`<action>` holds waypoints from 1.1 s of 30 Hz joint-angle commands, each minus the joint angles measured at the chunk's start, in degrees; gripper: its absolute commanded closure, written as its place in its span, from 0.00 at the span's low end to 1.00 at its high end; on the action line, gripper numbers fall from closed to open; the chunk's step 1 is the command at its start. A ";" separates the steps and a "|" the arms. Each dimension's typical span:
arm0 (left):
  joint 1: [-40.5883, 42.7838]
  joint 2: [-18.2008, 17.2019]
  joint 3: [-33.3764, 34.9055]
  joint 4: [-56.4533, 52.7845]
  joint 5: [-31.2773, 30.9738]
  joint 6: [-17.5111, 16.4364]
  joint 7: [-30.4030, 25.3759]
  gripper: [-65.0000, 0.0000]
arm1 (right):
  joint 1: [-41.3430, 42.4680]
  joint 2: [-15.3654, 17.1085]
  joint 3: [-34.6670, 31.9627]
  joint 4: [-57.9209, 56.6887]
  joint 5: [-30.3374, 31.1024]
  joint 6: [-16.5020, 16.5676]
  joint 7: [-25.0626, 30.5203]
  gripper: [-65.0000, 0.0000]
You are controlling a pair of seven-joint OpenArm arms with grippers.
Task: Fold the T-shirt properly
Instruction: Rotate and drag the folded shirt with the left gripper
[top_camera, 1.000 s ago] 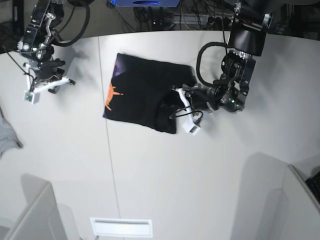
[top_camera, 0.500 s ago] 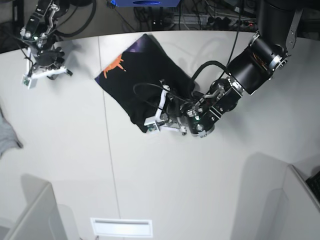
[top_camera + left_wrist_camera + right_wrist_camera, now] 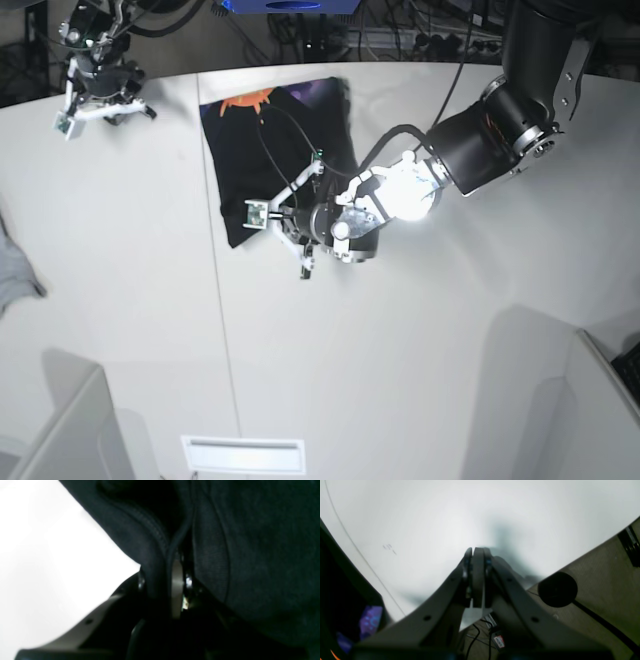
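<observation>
The black T-shirt lies folded on the white table, its orange-and-purple print at the back edge. My left gripper is at the shirt's front edge. The left wrist view shows it shut on a fold of black cloth. My right gripper is at the table's back left, away from the shirt. The right wrist view shows it shut and empty above bare table, with the shirt's edge and purple print at the far left.
A small grey cloth lies at the table's far left edge. A seam runs front to back across the table. Grey partitions stand at the front left and front right. Cables lie behind the table's back edge.
My left arm has swept left with the cloth in its grip, turning the shirt so the print is at the back. My right arm has moved toward the back left corner.
</observation>
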 commanded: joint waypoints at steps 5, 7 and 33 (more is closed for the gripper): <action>0.34 1.49 1.06 -0.84 3.57 -0.84 2.38 1.00 | -0.15 0.02 0.21 0.96 0.37 0.28 1.17 1.00; 0.16 2.19 1.06 -0.84 3.57 -0.84 2.38 1.00 | -0.06 0.02 0.21 0.96 0.37 0.28 1.17 1.00; -3.18 3.77 -8.17 4.96 2.87 -0.84 2.82 0.34 | 0.29 0.02 0.04 0.79 0.37 0.28 1.17 1.00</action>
